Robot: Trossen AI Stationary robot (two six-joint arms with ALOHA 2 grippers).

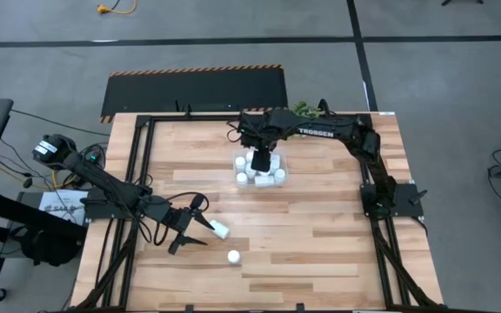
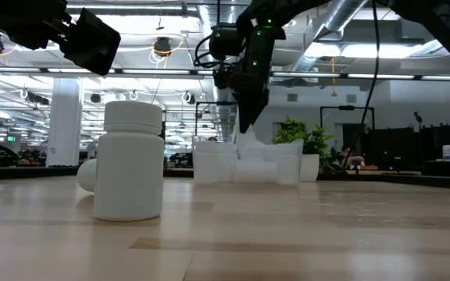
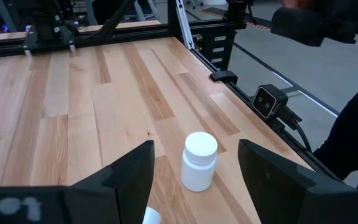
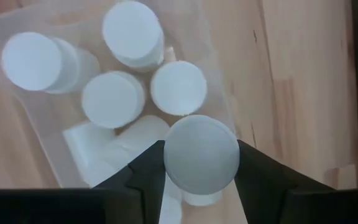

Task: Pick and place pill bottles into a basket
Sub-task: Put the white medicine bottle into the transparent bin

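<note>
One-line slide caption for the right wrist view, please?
Right gripper holds a pill bottle over the clear basket already holding several bottles.

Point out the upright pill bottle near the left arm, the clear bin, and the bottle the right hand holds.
upright pill bottle (image 3: 199, 161), left wrist view, its side.
clear bin (image 4: 36, 127), right wrist view, its wall.
held bottle (image 4: 201, 154), right wrist view, its cap.

One camera looks straight down on the whole table (image 1: 320, 252); another sits at its surface, looking level toward the far edge. Each wrist camera peers closely past its own fingers; all share the tabletop.
</note>
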